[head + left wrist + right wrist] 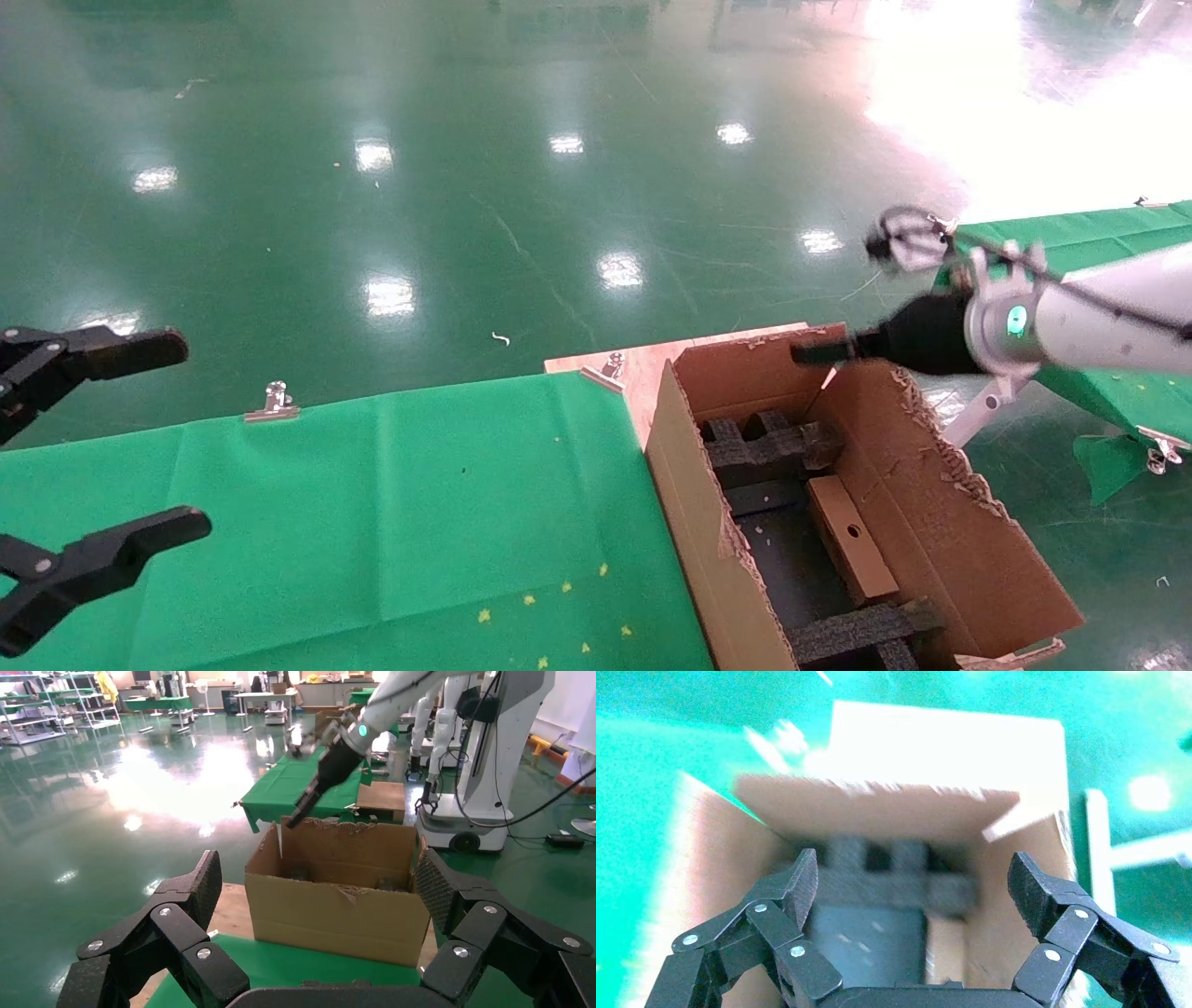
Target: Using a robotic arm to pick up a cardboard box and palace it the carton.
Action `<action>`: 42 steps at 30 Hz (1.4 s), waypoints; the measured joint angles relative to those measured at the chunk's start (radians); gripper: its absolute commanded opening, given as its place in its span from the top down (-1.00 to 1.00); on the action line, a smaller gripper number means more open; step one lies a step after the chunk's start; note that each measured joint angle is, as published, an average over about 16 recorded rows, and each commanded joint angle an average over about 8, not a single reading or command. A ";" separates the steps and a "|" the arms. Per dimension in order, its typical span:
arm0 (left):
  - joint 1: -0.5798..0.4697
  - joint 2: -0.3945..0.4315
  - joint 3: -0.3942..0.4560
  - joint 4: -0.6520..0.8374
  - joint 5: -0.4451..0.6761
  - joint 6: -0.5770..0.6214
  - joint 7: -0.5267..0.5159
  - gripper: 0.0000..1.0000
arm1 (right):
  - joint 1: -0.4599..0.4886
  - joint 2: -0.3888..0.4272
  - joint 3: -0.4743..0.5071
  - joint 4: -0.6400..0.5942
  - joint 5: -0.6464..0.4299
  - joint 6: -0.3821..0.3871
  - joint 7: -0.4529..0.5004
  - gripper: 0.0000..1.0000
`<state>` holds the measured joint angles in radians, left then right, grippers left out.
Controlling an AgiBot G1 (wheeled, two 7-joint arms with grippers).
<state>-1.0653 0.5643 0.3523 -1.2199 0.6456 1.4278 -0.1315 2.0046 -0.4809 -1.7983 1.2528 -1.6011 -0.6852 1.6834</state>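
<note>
My right gripper (812, 352) hangs above the far rim of the carton (694, 522), fingers (784, 888) spread wide with nothing between them, pointing down into the opening. The right arm (1108, 312) reaches in from the carton's right side, teal ring lit. The box (849, 538) lies inside the carton, flat on the dark floor along the right wall, hole face up, between the foam insert (768, 445) at the far end and the second foam piece (861, 629) at the near end. Nothing touches the box. The carton sits at the right end of the green cloth (372, 522), flaps open, edges ragged. My left gripper (98, 447) is parked well left of the carton, over the cloth's left edge, fingers (183, 903) wide apart and empty, facing the carton's side.
</note>
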 measured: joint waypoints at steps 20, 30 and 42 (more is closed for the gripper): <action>0.000 0.000 0.000 0.000 0.000 0.000 0.000 -1.00 | 0.075 0.036 0.119 0.099 0.178 -0.053 -0.114 -1.00; 0.000 0.000 0.000 0.000 0.000 0.000 0.000 -1.00 | -0.043 0.016 0.275 0.089 0.252 -0.138 -0.270 -1.00; 0.000 0.000 0.000 0.000 0.000 0.000 0.000 -1.00 | -0.247 -0.018 0.561 0.076 0.394 -0.293 -0.552 -1.00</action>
<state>-1.0650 0.5640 0.3523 -1.2196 0.6456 1.4273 -0.1315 1.7577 -0.4988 -1.2371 1.3283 -1.2073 -0.9778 1.1317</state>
